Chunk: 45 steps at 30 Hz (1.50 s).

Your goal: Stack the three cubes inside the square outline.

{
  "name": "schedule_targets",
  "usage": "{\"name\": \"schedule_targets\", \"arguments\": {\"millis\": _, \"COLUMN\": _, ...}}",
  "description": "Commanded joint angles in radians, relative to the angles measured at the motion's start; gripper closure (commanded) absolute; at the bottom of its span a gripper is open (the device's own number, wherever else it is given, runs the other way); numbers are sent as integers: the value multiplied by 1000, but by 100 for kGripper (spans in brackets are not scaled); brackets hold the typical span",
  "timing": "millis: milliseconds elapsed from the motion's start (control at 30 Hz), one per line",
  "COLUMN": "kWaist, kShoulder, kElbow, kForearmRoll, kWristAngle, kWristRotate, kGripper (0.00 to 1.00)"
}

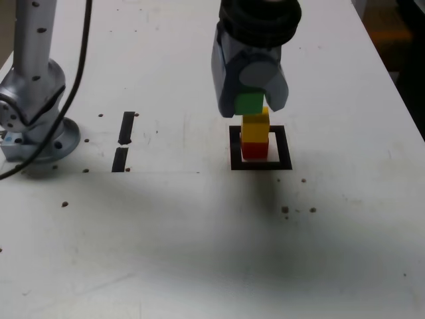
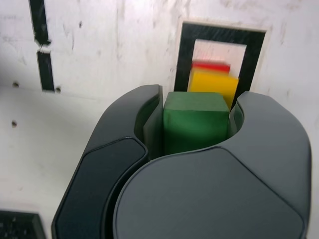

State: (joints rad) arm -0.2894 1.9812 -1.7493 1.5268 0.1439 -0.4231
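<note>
The green cube (image 2: 195,119) is clamped between the two dark fingers (image 2: 127,164) of the gripper (image 1: 250,100), which is closed on its sides, as is seen plainly in the wrist view. In the exterior view the green cube (image 1: 250,103) is held just above the yellow cube (image 1: 255,126); whether the two are touching or narrowly apart cannot be told, since the gripper's body covers part of the join. The yellow cube is set on the red cube (image 1: 253,151), and this pair stands inside the square outline (image 1: 260,163), on its white centre. The green cube appears shifted slightly toward the exterior view's left of the yellow one. In the wrist view the yellow cube (image 2: 213,83) and a strip of the red cube (image 2: 211,65) are seen beyond the green cube, framed by the black border (image 2: 187,50). Two short black tape strips (image 1: 123,141) lie end to end on the white table (image 1: 199,232), well apart from the outline, toward the exterior view's left. The arm's base (image 1: 36,126) is fixed at the table's edge on that same side, with a black cable (image 1: 83,60) hanging beside it.
</note>
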Motion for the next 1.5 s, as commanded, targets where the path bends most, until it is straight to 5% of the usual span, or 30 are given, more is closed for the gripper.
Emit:
{"name": "schedule_targets", "arguments": {"millis": 0, "kWaist": 6, "kShoulder": -10, "kElbow": 8, "kForearmRoll": -6, "kWristAngle": 4, "kWristRotate": 11, "kGripper": 85}}
{"name": "schedule_targets", "arguments": {"millis": 833, "kWaist": 10, "kShoulder": -12, "kElbow": 78, "kForearmRoll": -107, "kWristAngle": 18, "kWristRotate": 15, "kGripper": 76}}
{"name": "schedule_targets", "arguments": {"millis": 1133, "kWaist": 10, "kShoulder": -9, "kElbow": 92, "kForearmRoll": -120, "kWristAngle": 15, "kWristRotate": 8, "kGripper": 61}}
{"name": "schedule_targets", "arguments": {"millis": 1467, "kWaist": 14, "kShoulder": -16, "kElbow": 107, "kForearmRoll": -138, "kWristAngle": 16, "kWristRotate": 7, "kGripper": 31}}
